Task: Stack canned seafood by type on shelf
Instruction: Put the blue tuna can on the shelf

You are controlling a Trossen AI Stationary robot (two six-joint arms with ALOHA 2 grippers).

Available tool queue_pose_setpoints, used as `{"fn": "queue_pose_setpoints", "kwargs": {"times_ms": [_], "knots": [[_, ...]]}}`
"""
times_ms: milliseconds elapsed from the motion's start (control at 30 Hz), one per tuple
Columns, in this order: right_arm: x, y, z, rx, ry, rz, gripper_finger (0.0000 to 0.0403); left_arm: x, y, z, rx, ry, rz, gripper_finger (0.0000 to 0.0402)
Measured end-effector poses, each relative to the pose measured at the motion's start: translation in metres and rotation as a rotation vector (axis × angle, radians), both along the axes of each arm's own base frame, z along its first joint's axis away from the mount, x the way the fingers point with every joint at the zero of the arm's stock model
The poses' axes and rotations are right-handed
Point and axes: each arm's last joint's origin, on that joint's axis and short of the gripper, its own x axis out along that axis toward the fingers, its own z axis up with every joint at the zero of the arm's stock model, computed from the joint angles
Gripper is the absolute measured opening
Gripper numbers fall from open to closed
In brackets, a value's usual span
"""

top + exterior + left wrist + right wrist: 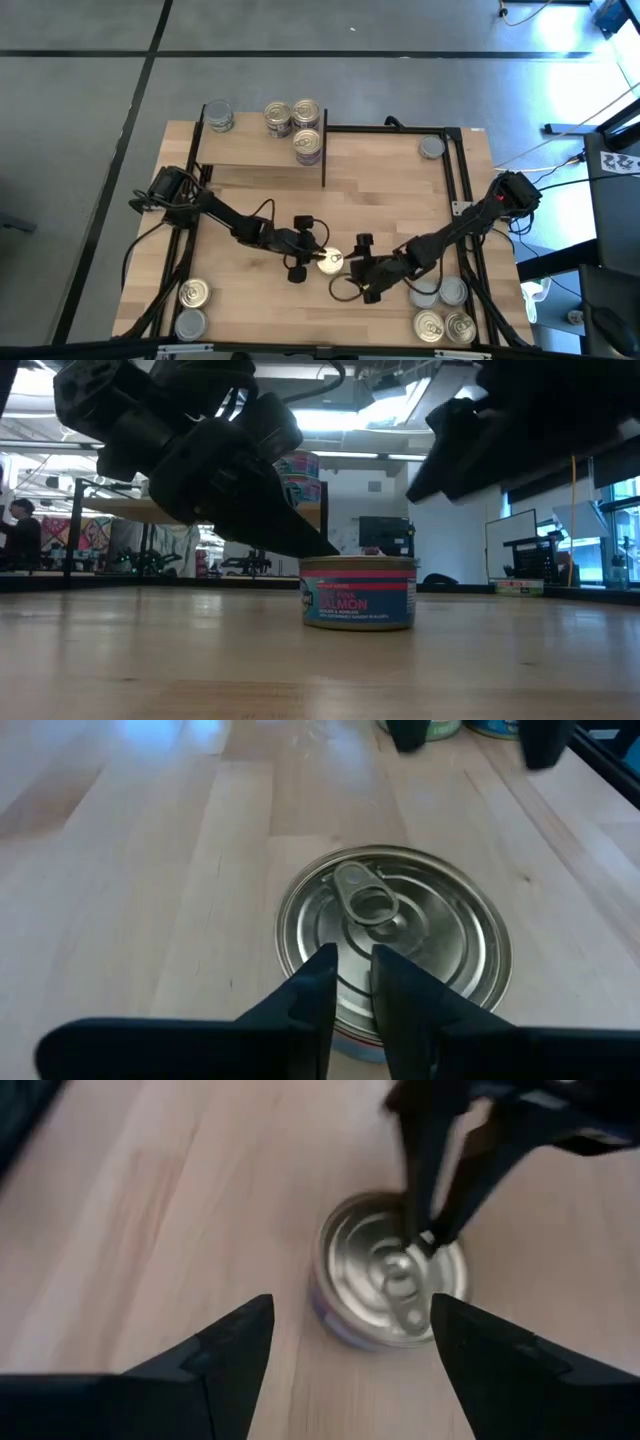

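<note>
A short round can [329, 262] with a silver pull-tab top and a pink and blue salmon label [358, 600] stands upright mid-table. My left gripper [352, 960] reaches it from the table's left, its fingers shut to a narrow slit over the lid. My right gripper [350, 1315] hovers open just right of the can, a little above it, with one finger on either side and touching nothing. On the light wood shelf [250, 152] at the far left, one can [218, 117] stands apart from three more [305, 113]. My left gripper has its shut fingertips [328, 548] on the can's lid [330, 920], between the pull tab and the rim on the table's left side. The fingers slant down from the table's left. The can stands flat and upright on the table.
Two cans [192, 295] stand at the near left corner, several more [445, 322] at the near right, and one [431, 148] at the far right. A black frame [465, 190] runs along the table's right side. Cables trail from both arms.
</note>
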Motion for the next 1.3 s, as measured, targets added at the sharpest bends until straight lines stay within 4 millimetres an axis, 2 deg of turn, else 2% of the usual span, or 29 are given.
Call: {"fn": "queue_pose_setpoints", "kwargs": {"times_ms": [233, 500, 833, 1000, 1300], "knots": [[0.012, 0.007, -0.022, -0.148, -0.021, 0.144, 0.0273, 0.0, 0.007, -0.001, -0.018, 0.011, 0.024, 0.0034], [0.018, 0.008, -0.041, -0.301, -0.013, 0.197, 0.0273, 0.002, 0.014, -0.002, -0.044, 0.021, 0.063, 0.0014], [0.02, 0.007, -0.05, -0.508, 0.002, 0.225, 0.0273, 0.002, 0.017, -0.003, -0.054, 0.026, 0.084, 0.0002], [0.018, 0.011, -0.061, -0.563, 0.038, 0.287, 0.0272, 0.002, 0.017, -0.003, -0.051, 0.028, 0.082, 0.0006], [0.014, 0.006, -0.064, -0.665, 0.096, 0.285, 0.0272, -0.005, 0.019, -0.007, -0.065, -0.001, 0.085, 0.0007]]}}
